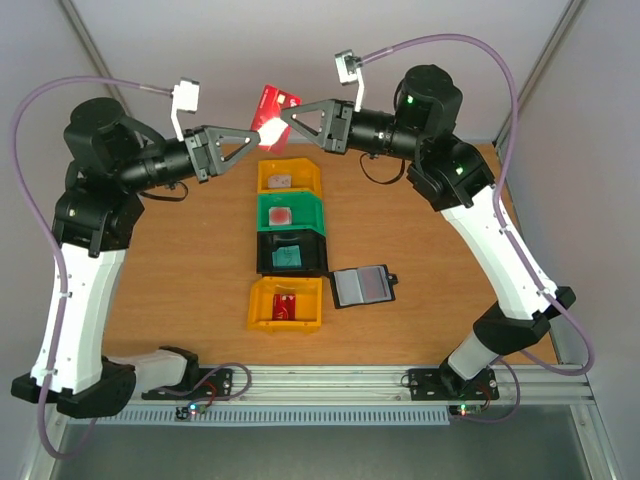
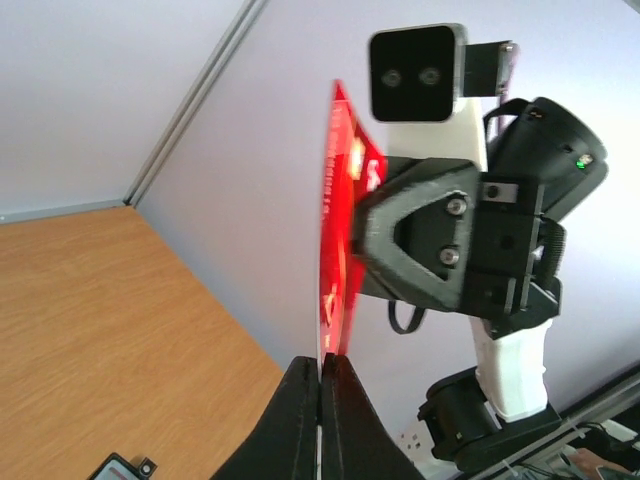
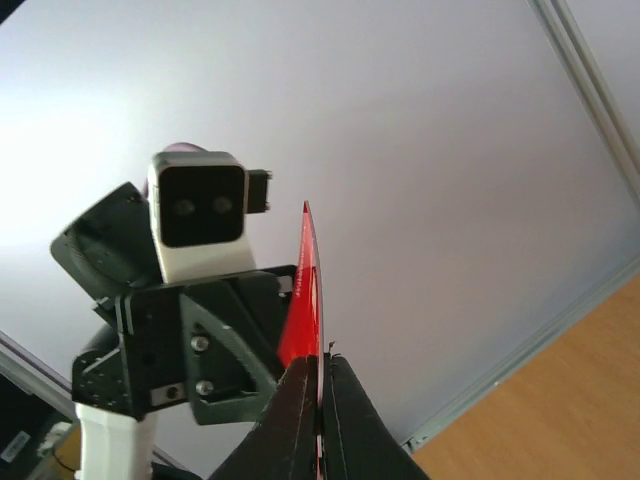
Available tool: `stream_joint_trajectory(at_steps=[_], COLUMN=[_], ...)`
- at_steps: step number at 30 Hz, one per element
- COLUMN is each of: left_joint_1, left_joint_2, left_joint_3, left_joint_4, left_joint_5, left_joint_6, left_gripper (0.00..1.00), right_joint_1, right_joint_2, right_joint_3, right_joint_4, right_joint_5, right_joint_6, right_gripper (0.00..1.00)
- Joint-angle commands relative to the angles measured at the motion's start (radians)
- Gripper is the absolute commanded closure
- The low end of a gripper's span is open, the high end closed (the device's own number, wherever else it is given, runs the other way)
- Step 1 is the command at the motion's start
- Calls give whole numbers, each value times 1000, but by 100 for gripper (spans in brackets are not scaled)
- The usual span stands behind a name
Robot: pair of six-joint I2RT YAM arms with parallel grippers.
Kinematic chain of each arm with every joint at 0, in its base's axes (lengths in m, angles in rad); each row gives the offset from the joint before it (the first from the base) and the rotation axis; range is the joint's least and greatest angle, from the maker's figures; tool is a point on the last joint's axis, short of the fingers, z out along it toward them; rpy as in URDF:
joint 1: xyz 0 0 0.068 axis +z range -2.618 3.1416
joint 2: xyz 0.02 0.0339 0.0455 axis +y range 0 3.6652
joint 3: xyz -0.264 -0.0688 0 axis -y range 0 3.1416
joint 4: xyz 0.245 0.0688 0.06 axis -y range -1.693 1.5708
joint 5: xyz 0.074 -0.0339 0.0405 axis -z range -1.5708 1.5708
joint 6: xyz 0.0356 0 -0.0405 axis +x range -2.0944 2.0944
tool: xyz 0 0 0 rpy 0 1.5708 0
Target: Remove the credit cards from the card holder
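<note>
Pinching one red card [image 1: 277,100] from both sides atm: left gripper [image 1: 262,133] and right gripper [image 1: 284,121] meet tip to tip in the air over the far middle of the table [image 1: 180,260], and the card sticks up betw them. Left wrist cam shows the left fingers [image 2: 295,420] squeezed nearly flat together w/ the card's lower edge clamped in the slit. The card stands edge-on above them, and the right gripper's black frame sits against its right face. Right wrist cam is the same deal mirrored: right fingers [image 3: 350,430] closed tight on the card's bottom edge, the other arm's gripper just left of it. So both jaws are narrow and both hold that card. Card holder [image 1: 364,286] lies open and flat on the table, right of the bin row toward the near side, well apart from both grippers. Its inner pockets look shiny grey, can't tell if anything's in them. Four bins run in a line down the middle, far to near: yellow bin [image 1: 312,178], green bin [image 1: 315,215], black bin [image 1: 312,262], second yellow bin [image 1: 310,305]. Each has sth lying in it: pale card [image 1: 281,182] in the far yellow, reddish card [image 1: 281,214] in the green, teal card [image 1: 290,257] in the black, second red card [image 1: 285,306] in the near yellow.
</note>
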Motion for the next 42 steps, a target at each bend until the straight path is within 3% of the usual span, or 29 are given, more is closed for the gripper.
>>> stream_joint_trajectory(at_steps=[1, 5, 6, 7, 9, 11, 12, 18, 27, 32, 37, 42], left_joint_1=[2, 3, 2, 3, 4, 4, 4, 6, 41, 62, 66, 76], left_joint_2=[-25, -14, -8, -8, -28, -57, -66, -121, -211, -253, -318, -352], left_joint_3=[-32, -5, 5, 8, -16, -41, -47, -83, -312, -494, -690, -785], left_joint_4=[47, -98, -152, -194, -232, -275, -302, -459, -454, -433, -343, -325], left_joint_5=[-4, -98, -131, -168, -209, -264, -289, -569, -962, -1010, -959, -932], left_joint_6=[-14, 19, 35, 69, 118, 152, 167, 302, 470, 479, 454, 430], left_gripper=[100, 98, 85, 63, 31, 4, 1, 1, 1, 1, 1, 1], right_joint_1=[11, 13, 13, 12, 12, 11, 10, -3, 5, 42, 104, 187], right_joint_2=[3, 6, 2, -5, -19, -30, -31, -17, 123, 150, 73, 29], right_joint_3=[20, 45, 48, 53, 50, 42, 41, 43, 10, -145, -450, -685], right_joint_4=[-31, -80, -104, -137, -193, -246, -275, -372, -461, -520, -344, -145], right_joint_5=[-62, -48, -31, 2, 33, 56, 61, 75, -34, -41, 34, 148], right_joint_6=[26, 26, 16, 5, -24, -47, -59, -98, -164, -321, -276, -144], right_gripper=[99, 99, 99, 99, 99, 99, 99, 99, 99, 99, 99, 99])
